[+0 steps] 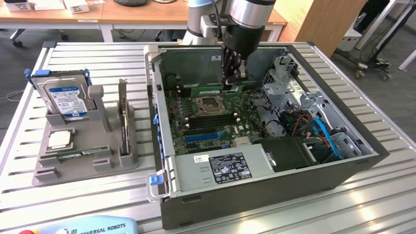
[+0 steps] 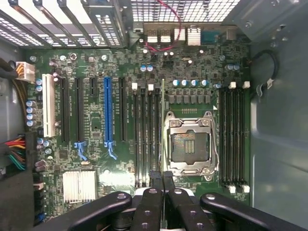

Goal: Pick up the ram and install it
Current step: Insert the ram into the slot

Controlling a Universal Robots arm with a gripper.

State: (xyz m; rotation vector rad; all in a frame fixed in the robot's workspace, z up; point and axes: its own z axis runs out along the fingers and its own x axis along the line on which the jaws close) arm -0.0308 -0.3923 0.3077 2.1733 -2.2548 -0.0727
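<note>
One gripper (image 1: 232,82) pinches the ram (image 1: 208,91), far inside the computer case (image 1: 260,195).
You see it edge-on just beside the processor socket (image 2: 190,144); fingers (image 2: 155,182) hide its middle, and slot seating is unclear.

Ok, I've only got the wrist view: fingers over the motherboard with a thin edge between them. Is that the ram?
Observer: Yes. The exterior view shows the ram as a green stick, held in the shut gripper inside the open computer case.
Operator: Is it tilted?
Observer: It looks level, long edge parallel to the motherboard; whether it's seated I can't tell.
Operator: Anything outside the case?
Observer: A hard drive stands upright in a grey holder at the exterior view's left.
</note>
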